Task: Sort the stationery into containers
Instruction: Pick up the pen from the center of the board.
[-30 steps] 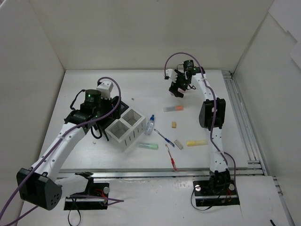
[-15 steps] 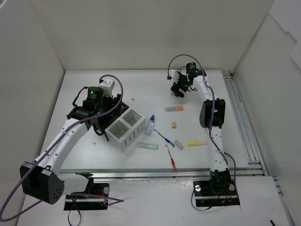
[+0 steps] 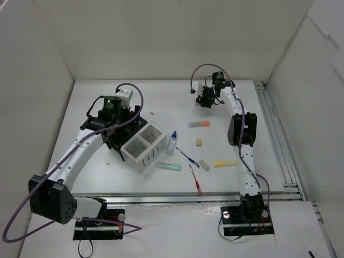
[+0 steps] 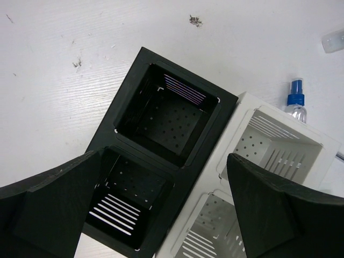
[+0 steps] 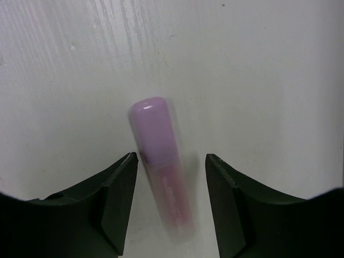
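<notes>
In the right wrist view a pink highlighter [image 5: 160, 161] lies on the table between the jaws of my right gripper [image 5: 171, 157]. The left jaw is almost against it and a gap shows on the right. That gripper [image 3: 207, 101] is at the back of the table. My left gripper [image 4: 164, 156] hangs wide open and empty over the black box [image 4: 145, 148] and the white slatted box [image 4: 226, 156]. On the table lie an orange highlighter [image 3: 198, 124], a blue-capped bottle [image 3: 171, 143], a green highlighter [image 3: 169, 167], a yellow highlighter [image 3: 224, 163], a blue pen [image 3: 187, 157], a red pen [image 3: 195, 179] and two beige erasers [image 3: 199, 142].
The black box [image 3: 137, 122] and the white box [image 3: 143, 147] stand side by side at centre left, and the compartments seen from the left wrist hold nothing. White walls enclose the table on three sides. A metal rail [image 3: 274, 134] runs along the right edge.
My right gripper's jaws have narrowed around the pink highlighter and shifted slightly toward the back. My left arm has moved a little right and back over the boxes.
</notes>
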Tool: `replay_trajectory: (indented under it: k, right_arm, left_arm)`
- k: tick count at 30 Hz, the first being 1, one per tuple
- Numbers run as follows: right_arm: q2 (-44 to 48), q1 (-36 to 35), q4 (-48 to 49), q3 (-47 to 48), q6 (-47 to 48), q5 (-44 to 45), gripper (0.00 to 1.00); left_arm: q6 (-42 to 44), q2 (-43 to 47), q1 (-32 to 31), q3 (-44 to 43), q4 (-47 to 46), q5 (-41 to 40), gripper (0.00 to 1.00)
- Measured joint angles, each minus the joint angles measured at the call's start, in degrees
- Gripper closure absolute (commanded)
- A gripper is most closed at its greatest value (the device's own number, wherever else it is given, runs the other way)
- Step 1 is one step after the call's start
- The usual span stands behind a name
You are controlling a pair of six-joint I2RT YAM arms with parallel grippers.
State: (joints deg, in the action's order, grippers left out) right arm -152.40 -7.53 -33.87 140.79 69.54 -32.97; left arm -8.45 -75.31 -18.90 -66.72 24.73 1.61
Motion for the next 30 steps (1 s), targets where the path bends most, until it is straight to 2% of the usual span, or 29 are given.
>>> replay_trajectory:
  k: [4, 5, 7, 10, 11, 24, 30]
  right_arm:
    - [-0.04, -0.09, -0.72, 0.00, 3.13, -0.15, 0.60]
    - [-0.04, -0.11, -1.18, 0.00, 4.24, -0.15, 0.65]
    - [-0.07, -0.17, -2.05, 0.02, 5.86, -0.20, 0.70]
    - [-0.09, -0.44, -2.73, 0.02, 7.48, -0.13, 0.86]
    - [-0.09, -0.44, -2.80, 0.00, 7.87, -0.09, 1.00]
    - [1.60, -0.46, -2.86, -2.64, 6.93, 0.09, 1.00]
    - [9.38, -0.46, -5.31, -14.40, 3.56, -1.20, 1.00]
  left_arm:
    - [0.35, -1.11, 0.52, -1.09, 0.20, -0.50, 0.00]
    - [0.37, -1.42, 0.59, -1.42, 0.42, -0.96, 0.00]
    - [0.39, -1.99, 0.63, -2.03, 0.79, -1.75, 0.00]
    - [0.37, -2.62, 0.94, -2.71, 1.36, -2.86, 0.00]
    - [0.37, -2.69, 1.07, -2.84, 1.60, -3.19, 0.00]
    - [0.09, -1.81, 2.36, -3.26, 2.99, -4.46, 0.00]
    - [-0.46, 1.81, 2.36, -2.80, 2.89, -3.72, 0.00]
